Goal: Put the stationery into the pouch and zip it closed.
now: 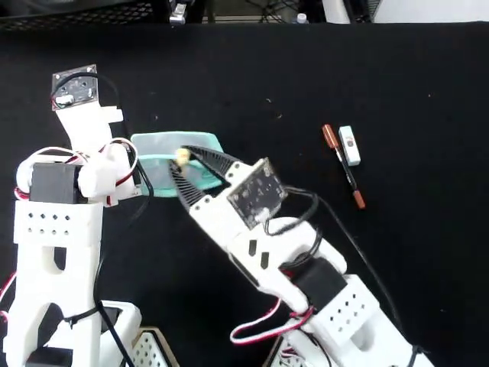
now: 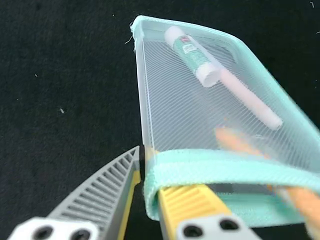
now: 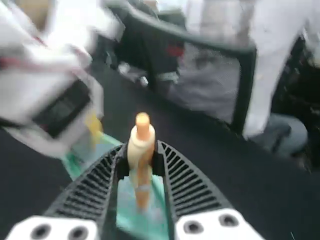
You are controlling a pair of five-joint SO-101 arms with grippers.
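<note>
Translucent ribbed plastic pouch (image 2: 190, 115) with teal cloth edging, glossy plastic glue stick (image 2: 192, 52), matt black cloth table (image 1: 397, 76), ridged grey plastic fingers (image 2: 107, 182), smooth orange plastic pen (image 3: 141, 145)

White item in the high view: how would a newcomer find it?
On the black table, look to the right side, well away from the teal pouch. A brown pen lies there; the white block sits beside its far end, short where the pen is long and thin.

In the high view, part of the pouch (image 1: 157, 147) was hidden under the right claw (image 1: 180, 158). In the left wrist view, the orange pen (image 2: 239, 141) was blurred, its end cut off.
</note>
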